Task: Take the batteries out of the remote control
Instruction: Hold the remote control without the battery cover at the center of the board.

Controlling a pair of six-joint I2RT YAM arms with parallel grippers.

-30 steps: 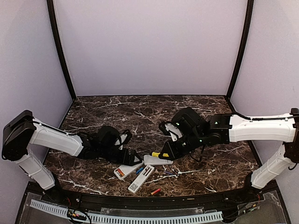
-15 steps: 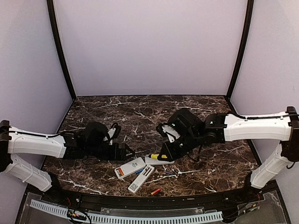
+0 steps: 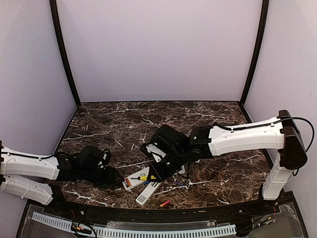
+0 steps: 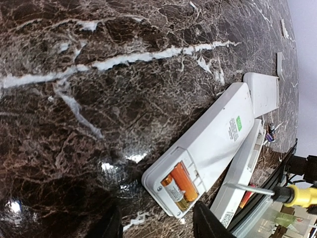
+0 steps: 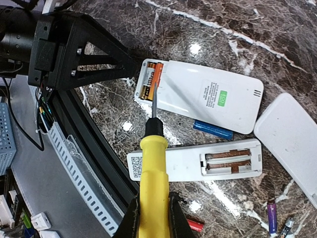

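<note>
A white remote control (image 4: 218,141) lies back up with its compartment uncovered, two orange batteries (image 4: 181,186) side by side inside. My left gripper (image 4: 161,228) stands open just short of that end, fingers (image 4: 210,223) not touching it. My right gripper (image 5: 154,213) is shut on a yellow-handled screwdriver (image 5: 154,178), whose tip hovers over the batteries (image 5: 151,79). In the top view the right gripper (image 3: 156,171) hangs over the remote control (image 3: 134,180), the left gripper (image 3: 115,179) beside it. A blue battery (image 5: 213,130), a red one (image 5: 195,225) and a purple one (image 5: 272,210) lie loose.
A second, narrower remote (image 5: 198,163) with an empty compartment lies just in front of the first. A white cover (image 5: 292,134) rests to the right. The table's black front rim (image 3: 158,210) and a slotted cable duct (image 5: 84,163) run close by.
The left arm drew back toward the near left and its jaws narrowed. The right arm carried the screwdriver left, from beside the cover to over the remote's battery end.
</note>
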